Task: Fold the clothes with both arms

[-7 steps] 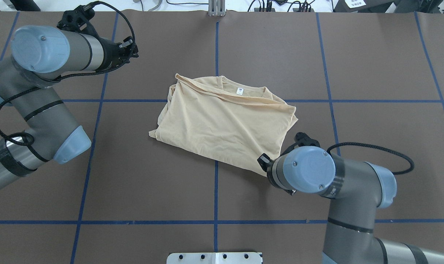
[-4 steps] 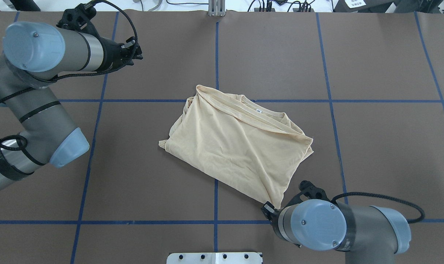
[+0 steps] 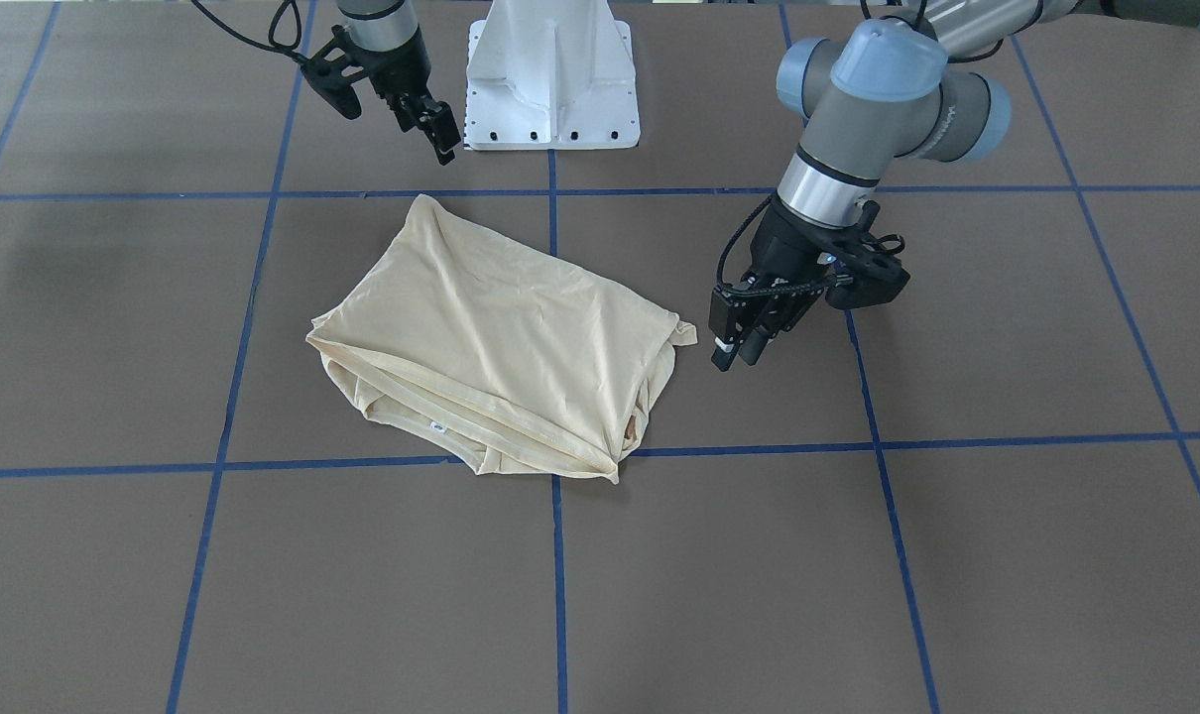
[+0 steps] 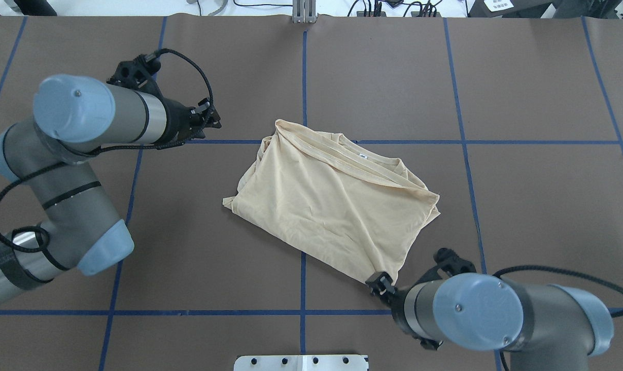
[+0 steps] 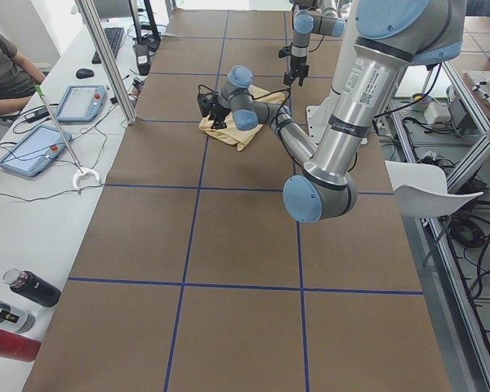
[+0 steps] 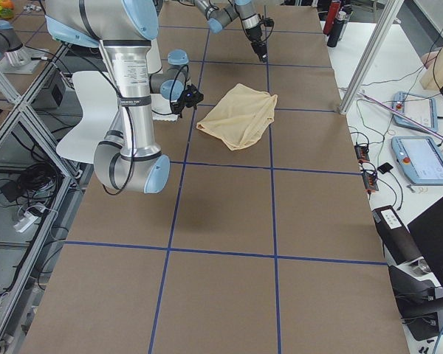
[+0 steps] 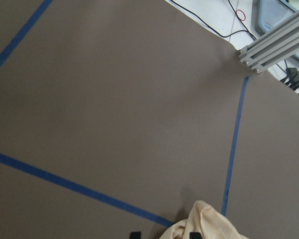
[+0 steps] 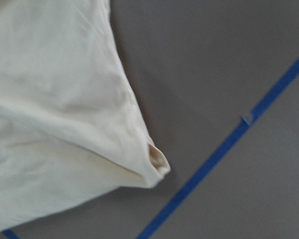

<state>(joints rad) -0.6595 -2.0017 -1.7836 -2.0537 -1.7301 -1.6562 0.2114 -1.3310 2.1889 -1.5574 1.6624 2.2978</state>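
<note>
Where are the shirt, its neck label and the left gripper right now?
shirt (image 4: pixel 332 206): overhead view, middle of the folded top layer.
neck label (image 4: pixel 363 155): overhead view, the small white tag just inside the collar.
left gripper (image 3: pixel 735 357): front-facing view, midway between its fingertips, beside the shirt's edge.

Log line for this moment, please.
T-shirt: folded, lying on table | left gripper: open, beside it, apart | right gripper: by robot-side corner, not gripping

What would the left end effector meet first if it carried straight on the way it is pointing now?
Most likely the near corner of the T-shirt, which the left end effector slants down toward; depth is unclear, so it might touch the table just short.
</note>
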